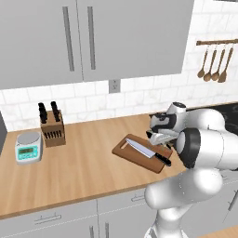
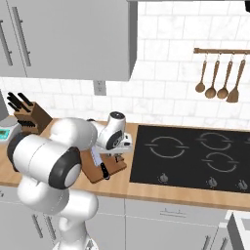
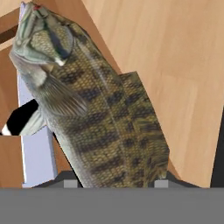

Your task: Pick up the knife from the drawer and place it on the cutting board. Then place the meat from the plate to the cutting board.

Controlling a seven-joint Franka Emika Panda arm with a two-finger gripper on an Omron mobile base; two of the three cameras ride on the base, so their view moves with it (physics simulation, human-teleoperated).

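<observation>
The meat (image 3: 100,109), a mottled olive-brown fish, hangs between my fingertips in the hand view, so my gripper (image 3: 116,183) is shut on it. Just below the fish lies the brown cutting board (image 3: 8,162). The knife (image 3: 37,148) rests across the board with its silver blade and black handle. From the base, my gripper (image 1: 160,134) hovers over the right end of the cutting board (image 1: 126,149), beside the knife (image 1: 148,152). The same gripper (image 2: 118,148), board (image 2: 111,172) and knife (image 2: 100,164) show from the right. A white corner of the open drawer (image 2: 240,225) sticks out at lower right. The plate is out of view.
A wooden knife block (image 1: 52,126) and a small kitchen scale (image 1: 29,147) stand at the counter's left. The black cooktop (image 2: 195,154) lies right of the board. Wooden spoons (image 2: 217,73) hang on the wall rail. Upper cabinets (image 1: 93,37) overhang the counter.
</observation>
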